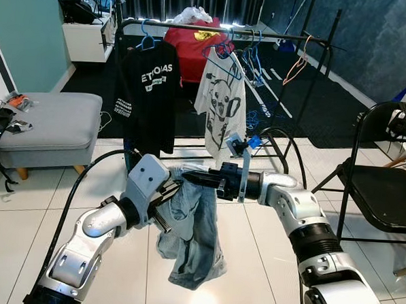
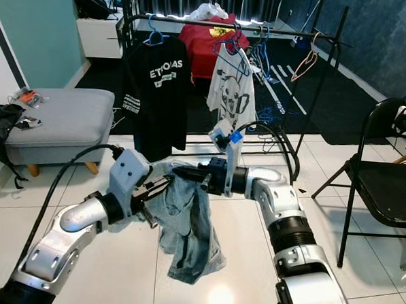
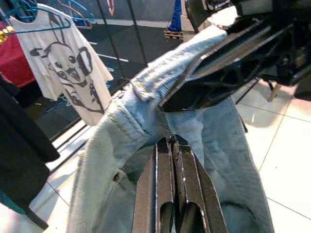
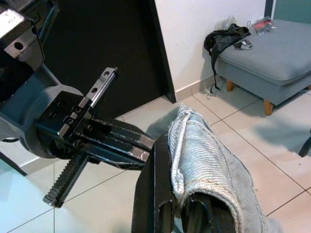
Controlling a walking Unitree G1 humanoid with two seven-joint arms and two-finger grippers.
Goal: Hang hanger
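Right gripper [image 1: 191, 176] clamped on jeans [image 1: 193, 236] waistband, left gripper [image 1: 176, 189] closed — gripping denim beside it

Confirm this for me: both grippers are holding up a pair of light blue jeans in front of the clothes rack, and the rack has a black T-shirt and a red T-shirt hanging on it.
One detail is wrong. The left gripper and right gripper do hold the light blue jeans before the clothes rack, and the black T-shirt hangs there, but the other hanging shirt is a white T-shirt with a cartoon print, not red. The left eye view shows it.
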